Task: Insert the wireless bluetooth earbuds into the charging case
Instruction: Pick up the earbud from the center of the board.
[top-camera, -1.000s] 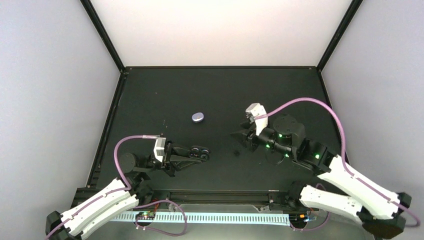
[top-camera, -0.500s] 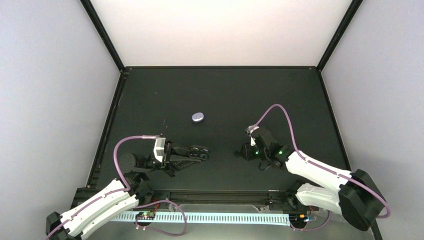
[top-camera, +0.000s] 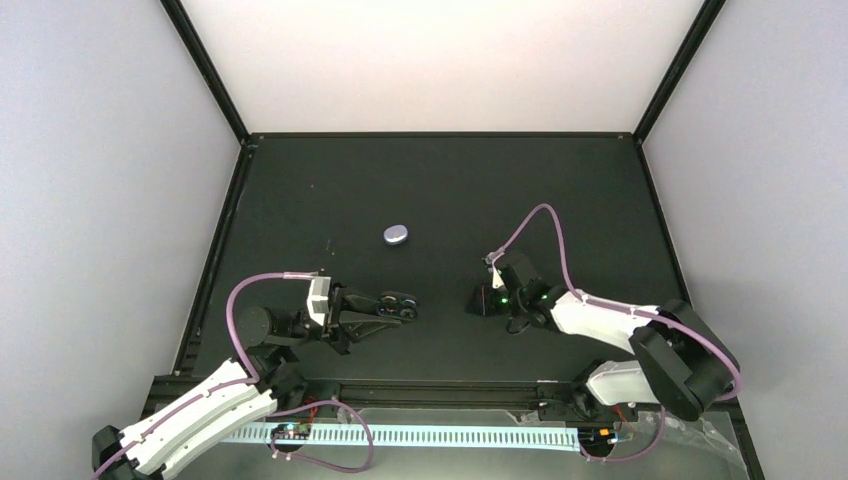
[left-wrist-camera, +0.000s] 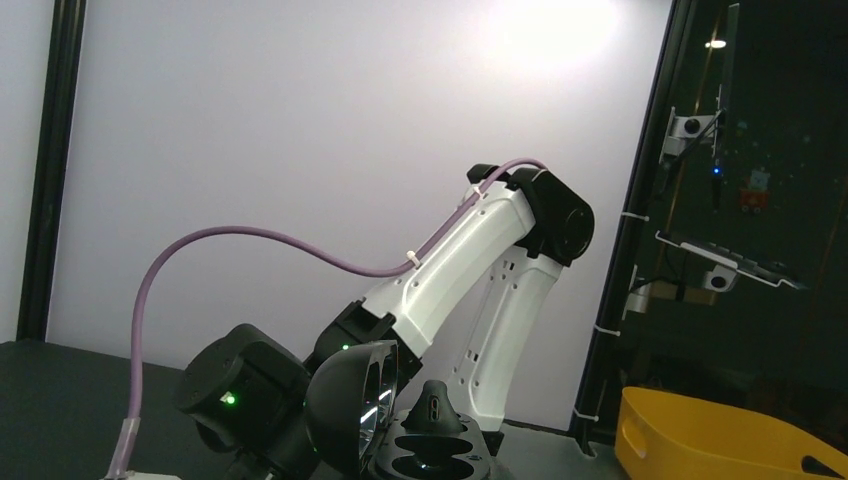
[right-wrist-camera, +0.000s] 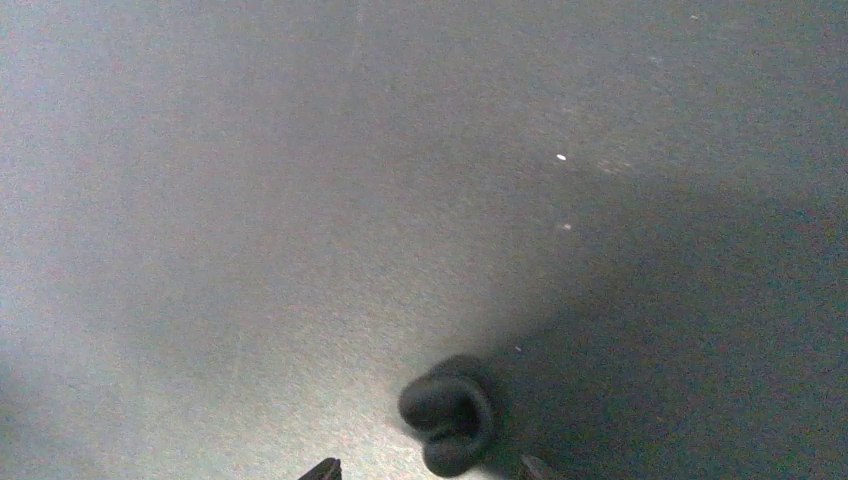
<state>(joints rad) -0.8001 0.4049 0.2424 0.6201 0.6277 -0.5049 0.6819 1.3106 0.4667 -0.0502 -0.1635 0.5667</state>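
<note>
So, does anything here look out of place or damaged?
Nothing looks damaged. One black earbud lies loose on the table under the open right gripper, apart from the open charging case in the left gripper.

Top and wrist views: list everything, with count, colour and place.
table: one, black, beneath everything
oval case: one, purplish grey, alone mid-table
charging case: one, black, open, in the left end effector
earbud: one, black, on the table between the right fingertips
bin: one, yellow, lower right of left wrist view
left arm: one, white-black, near left
right arm: one, white-black, near right
left end effector: one, black, shut on the charging case
right end effector: one, black, open around the earbud
</note>
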